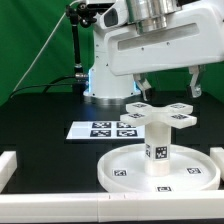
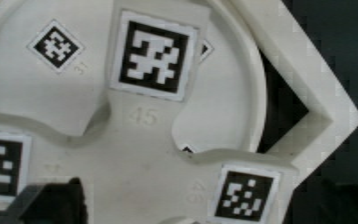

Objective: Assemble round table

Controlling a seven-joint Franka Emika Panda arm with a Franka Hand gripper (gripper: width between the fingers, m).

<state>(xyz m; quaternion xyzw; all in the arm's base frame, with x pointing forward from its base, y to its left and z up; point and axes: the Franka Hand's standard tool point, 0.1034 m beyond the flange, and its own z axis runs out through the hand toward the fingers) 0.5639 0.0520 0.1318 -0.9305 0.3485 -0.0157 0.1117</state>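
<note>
The large rimmed round disc (image 1: 125, 168) lies on the black table at the front right of the exterior view. The short cylindrical post (image 1: 157, 148) stands upright at its middle. The flat cross-shaped piece (image 1: 160, 113) sits on top of the post, and it fills the wrist view (image 2: 158, 120) with its square tags. My gripper (image 1: 170, 88) hangs just above the cross-shaped piece. Its two fingers are spread wide, one toward each side of the cross, and hold nothing. In the wrist view only dark finger edges show at the lower corners.
The marker board (image 1: 105, 128) lies on the table behind the disc. White rails (image 1: 12, 165) edge the black surface at the left and front. The robot's base (image 1: 100, 75) stands at the back.
</note>
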